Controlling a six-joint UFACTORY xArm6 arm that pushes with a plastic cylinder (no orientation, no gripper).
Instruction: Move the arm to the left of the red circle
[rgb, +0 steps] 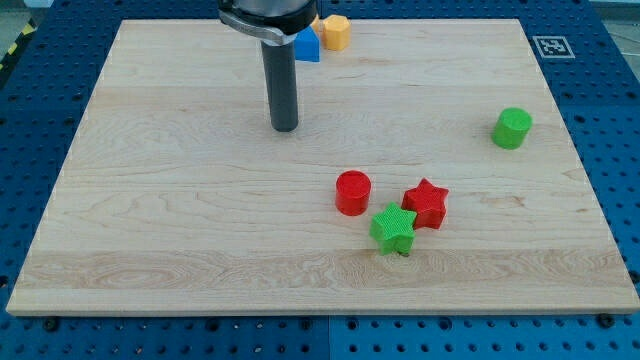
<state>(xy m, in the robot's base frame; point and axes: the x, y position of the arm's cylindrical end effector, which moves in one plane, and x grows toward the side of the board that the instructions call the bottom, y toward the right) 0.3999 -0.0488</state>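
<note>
The red circle is sitting right of the board's centre, toward the near edge, with a red star just right of it and a green star touching that star. My tip is resting farther back, to the circle's left, well apart, holding nothing. A green cylinder is standing far right; blue and orange blocks are sitting at the wooden board's far edge.

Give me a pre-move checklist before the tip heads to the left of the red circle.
1. My tip visible on the board: ok.
2. Red circle located, lower right of my tip: ok.
3. Spot left of red circle free of blocks: ok.
4. Path from my tip to that spot free of blocks: ok.
5. Red star and green star sit on the circle's right, off the route: ok.
6. Tip already left of the circle at its level: not ok.
</note>
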